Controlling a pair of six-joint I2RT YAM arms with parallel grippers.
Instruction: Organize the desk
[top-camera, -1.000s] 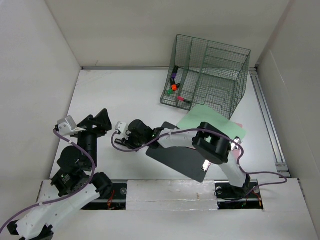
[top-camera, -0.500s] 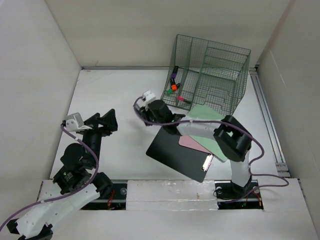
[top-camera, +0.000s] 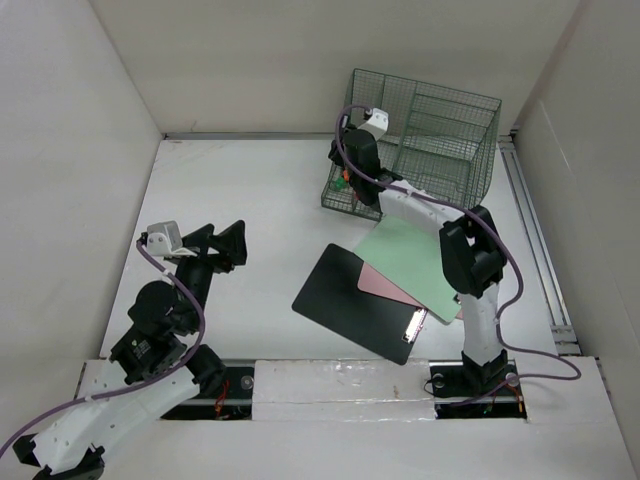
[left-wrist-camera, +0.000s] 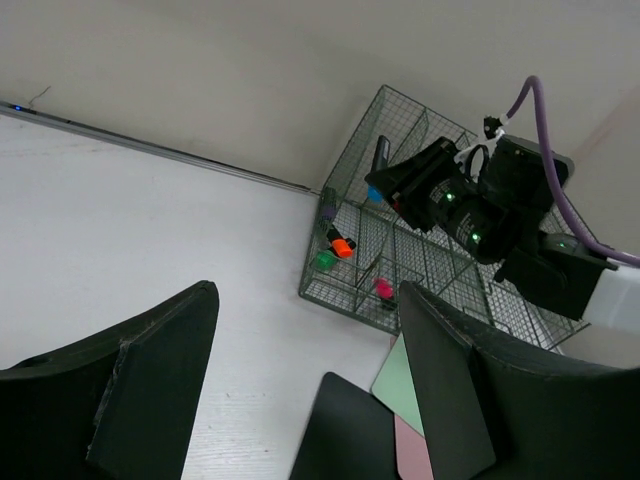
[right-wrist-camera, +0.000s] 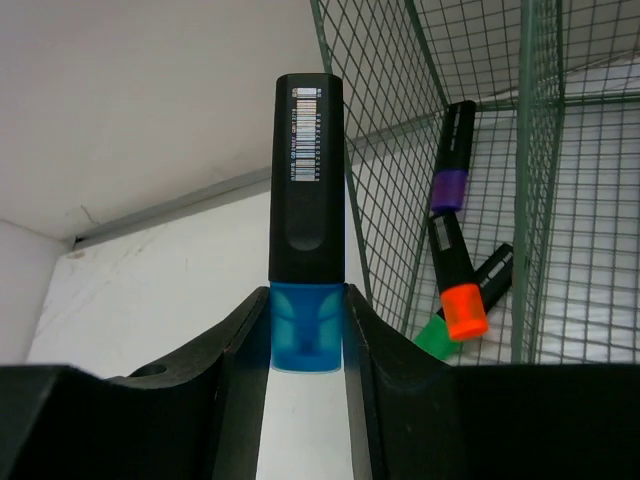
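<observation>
1. The desk (top-camera: 230, 200) is a flat white tabletop that fills the floor of the white-walled enclosure, stretching away from the two arm bases at its near edge.
2. A black clipboard (top-camera: 345, 295) lies on it right of centre, with a green sheet (top-camera: 410, 255) and a pink sheet (top-camera: 385, 287) overlapping its right part.
3. A dark green wire-mesh rack (top-camera: 430, 150) stands at the far right, tilted, just beyond the green sheet.
4. In the rack's left front compartment lie a purple-banded marker (right-wrist-camera: 452, 150), an orange-capped marker (right-wrist-camera: 455, 275) and a green-capped marker (right-wrist-camera: 440, 335), and in the next compartment a pink-capped marker (left-wrist-camera: 384, 288).
5. The right gripper (right-wrist-camera: 305, 340) is stretched out to that corner of the rack, its fingers clamped narrow on the blue cap of a black highlighter (right-wrist-camera: 307, 200). The barrel sticks out past the fingertips, close by the mesh wall.
6. The left gripper (left-wrist-camera: 307, 295) hangs above the left part of the desk, well apart from the rack, with its jaws spread wide and nothing between them.
</observation>
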